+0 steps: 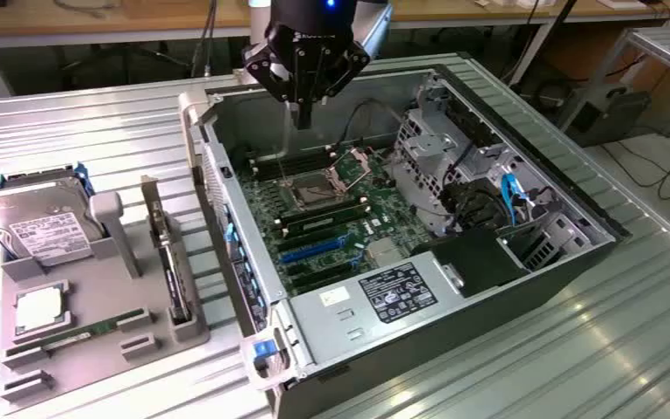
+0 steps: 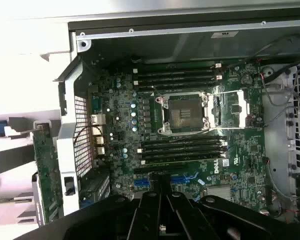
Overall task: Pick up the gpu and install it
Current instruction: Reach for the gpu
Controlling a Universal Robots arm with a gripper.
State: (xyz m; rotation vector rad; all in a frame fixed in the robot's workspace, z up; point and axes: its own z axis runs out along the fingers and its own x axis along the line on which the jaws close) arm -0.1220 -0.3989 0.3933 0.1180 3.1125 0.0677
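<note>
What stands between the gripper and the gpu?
The computer case's wall does: the gripper hangs over the motherboard inside the open case, and the gpu stands upright in the grey holder outside that wall.

black jaws on angular linkage bars [image 2: 149,216]; blue light [image 1: 331,4] above; black wrist casing [image 1: 372,19].

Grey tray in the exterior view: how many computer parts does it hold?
4: hard drive at the far end, processor chip in the middle, RAM stick nearer the camera, gpu standing on edge beside the case.
</note>
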